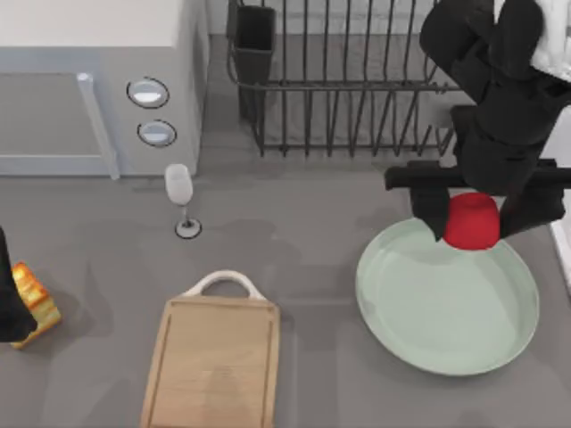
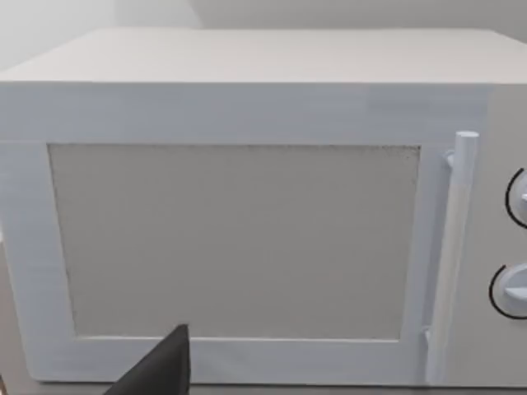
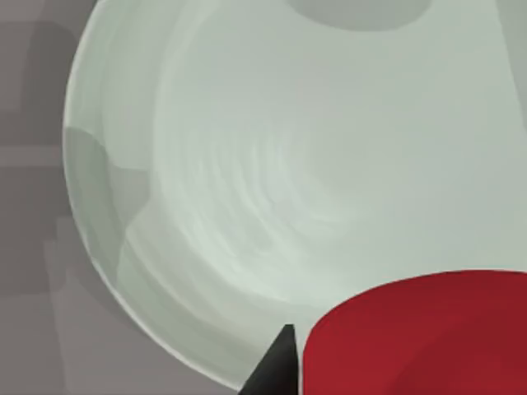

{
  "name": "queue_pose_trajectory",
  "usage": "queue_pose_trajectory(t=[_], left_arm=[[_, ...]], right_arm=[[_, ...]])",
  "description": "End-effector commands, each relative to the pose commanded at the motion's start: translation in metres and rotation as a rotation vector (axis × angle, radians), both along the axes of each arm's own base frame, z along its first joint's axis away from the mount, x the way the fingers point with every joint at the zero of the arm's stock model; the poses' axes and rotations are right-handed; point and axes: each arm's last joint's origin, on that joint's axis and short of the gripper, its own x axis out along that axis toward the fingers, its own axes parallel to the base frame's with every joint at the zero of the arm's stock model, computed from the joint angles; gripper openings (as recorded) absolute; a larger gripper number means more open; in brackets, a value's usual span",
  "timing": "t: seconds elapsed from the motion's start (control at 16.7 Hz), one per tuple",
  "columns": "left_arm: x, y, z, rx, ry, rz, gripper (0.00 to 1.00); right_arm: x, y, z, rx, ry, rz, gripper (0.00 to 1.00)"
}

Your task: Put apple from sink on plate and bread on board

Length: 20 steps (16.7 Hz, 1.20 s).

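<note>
My right gripper [image 1: 473, 219] is shut on the red apple [image 1: 471, 221], holding it over the far rim of the mint-green plate [image 1: 428, 330]. The right wrist view looks down past the apple [image 3: 428, 337] and one dark fingertip [image 3: 276, 362] onto the plate [image 3: 272, 164]. A strip of the sink's pale rim [image 1: 563, 254] shows at the right edge. The wooden board [image 1: 212, 366] with its white handle lies at the front centre, bare. The golden bread [image 1: 36, 299] sits at the far left, right beside my left gripper [image 1: 7, 299], whose dark finger [image 2: 165, 366] shows in the left wrist view.
A white microwave [image 1: 89, 80] stands at the back left and faces the left wrist camera [image 2: 247, 230]. A wine glass [image 1: 181, 192] stands in front of it. A dark dish rack [image 1: 348, 80] holding a dark cup [image 1: 254, 40] is at the back centre.
</note>
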Motion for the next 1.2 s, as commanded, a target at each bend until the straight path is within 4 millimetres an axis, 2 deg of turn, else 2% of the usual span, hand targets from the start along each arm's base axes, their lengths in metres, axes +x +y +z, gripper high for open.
queue_pose_trajectory(t=[0.18, 0.96, 1.2], left_arm=[[0.0, 0.0, 0.0, 0.0, 0.0, 0.0, 1.0], [0.0, 0.0, 0.0, 0.0, 0.0, 0.0, 1.0], [0.0, 0.0, 0.0, 0.0, 0.0, 0.0, 1.0]], right_arm=[[0.0, 0.0, 0.0, 0.0, 0.0, 0.0, 0.0], [0.0, 0.0, 0.0, 0.0, 0.0, 0.0, 0.98], [0.0, 0.0, 0.0, 0.0, 0.0, 0.0, 1.0]])
